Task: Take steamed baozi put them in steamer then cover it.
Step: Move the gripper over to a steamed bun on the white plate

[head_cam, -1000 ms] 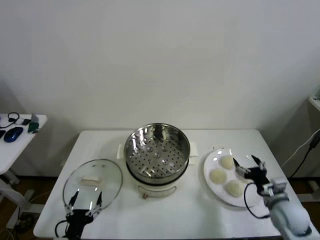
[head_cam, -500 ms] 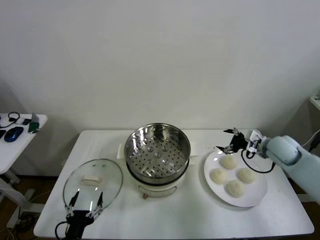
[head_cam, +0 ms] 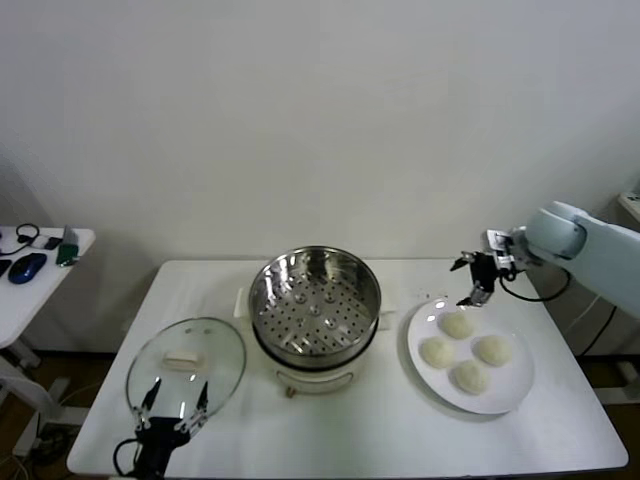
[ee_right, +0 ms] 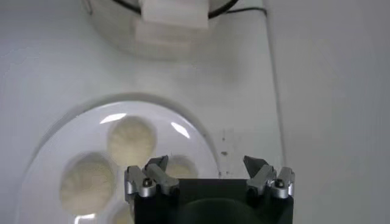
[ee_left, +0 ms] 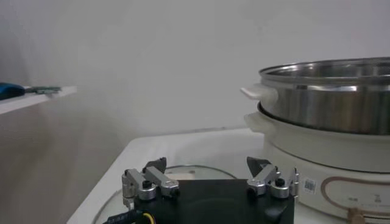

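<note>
Four cream-white baozi (head_cam: 456, 325) lie on a white plate (head_cam: 515, 382) at the table's right. The steel steamer (head_cam: 314, 300) stands empty on its white cooker base (head_cam: 310, 378) in the middle. The glass cover (head_cam: 186, 362) with its cream bar handle lies flat at the front left. My right gripper (head_cam: 472, 280) is open and empty, hovering above the plate's far edge; in its wrist view (ee_right: 207, 163) the baozi (ee_right: 131, 139) lie below it. My left gripper (head_cam: 175, 402) is open and empty at the cover's near edge, and its wrist view (ee_left: 210, 165) shows the cover (ee_left: 183, 173) and the steamer (ee_left: 329, 91).
A side table (head_cam: 40, 285) with a mouse and small items stands far left. The white wall runs close behind the table. The cooker's side handle (ee_right: 173, 12) shows in the right wrist view beyond the plate (ee_right: 61, 143).
My right gripper has turned above the plate's far edge. All four baozi stay on the plate. The left gripper has not moved.
</note>
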Available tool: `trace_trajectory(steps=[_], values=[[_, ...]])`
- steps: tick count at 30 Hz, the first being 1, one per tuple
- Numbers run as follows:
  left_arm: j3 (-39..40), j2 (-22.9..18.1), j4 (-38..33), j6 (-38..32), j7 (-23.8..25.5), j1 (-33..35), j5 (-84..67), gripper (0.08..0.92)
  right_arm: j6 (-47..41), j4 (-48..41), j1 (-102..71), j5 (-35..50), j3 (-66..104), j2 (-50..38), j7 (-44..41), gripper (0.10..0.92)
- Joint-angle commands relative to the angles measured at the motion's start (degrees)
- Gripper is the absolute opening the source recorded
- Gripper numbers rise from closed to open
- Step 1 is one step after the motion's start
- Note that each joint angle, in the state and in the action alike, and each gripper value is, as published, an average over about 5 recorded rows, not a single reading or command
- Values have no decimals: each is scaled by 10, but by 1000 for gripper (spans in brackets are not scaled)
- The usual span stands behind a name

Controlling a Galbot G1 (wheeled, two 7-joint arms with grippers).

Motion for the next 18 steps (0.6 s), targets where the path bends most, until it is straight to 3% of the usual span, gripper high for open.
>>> trace_trajectory(steps=[1, 18], values=[[-1, 1, 4, -1, 0, -3, 0, 823, -19, -40, 43, 18, -118, 47, -30, 823], [0, -3, 8, -4, 2, 1, 11, 823, -17, -169, -88, -55, -41, 113, 1, 823]])
